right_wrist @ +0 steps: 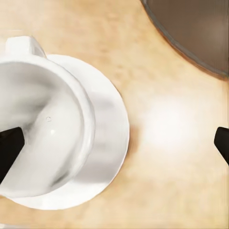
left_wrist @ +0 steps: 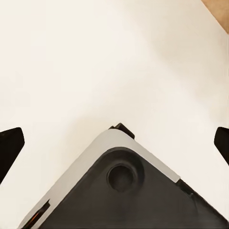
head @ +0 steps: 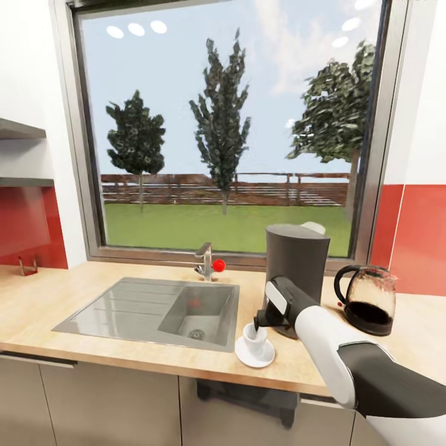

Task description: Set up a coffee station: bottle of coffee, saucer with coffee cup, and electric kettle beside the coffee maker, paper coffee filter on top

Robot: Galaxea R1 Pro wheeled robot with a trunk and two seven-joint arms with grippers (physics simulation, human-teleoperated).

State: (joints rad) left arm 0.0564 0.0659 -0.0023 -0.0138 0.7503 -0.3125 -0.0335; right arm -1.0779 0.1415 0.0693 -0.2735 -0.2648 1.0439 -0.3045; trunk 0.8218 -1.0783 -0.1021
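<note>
A white coffee cup [head: 254, 337] stands upright on a white saucer [head: 264, 357] on the wooden countertop [head: 74, 297], just left of the dark grey coffee maker [head: 297, 260]. A white paper filter [head: 314, 227] peeks over the maker's top. A glass electric kettle [head: 368, 300] sits to the maker's right. My right gripper [head: 257, 323] hovers just above the cup. In the right wrist view that gripper [right_wrist: 114, 148] is open, with one fingertip [right_wrist: 9, 155] over the cup [right_wrist: 43, 138] and the other past the saucer [right_wrist: 110, 138]. My left gripper [left_wrist: 114, 143] is open, facing a white surface.
A steel sink [head: 155, 310] with a faucet [head: 205, 260] lies left of the saucer. A big window spans the back wall. Shelves [head: 18, 130] hang at the far left. The counter's front edge runs just below the saucer.
</note>
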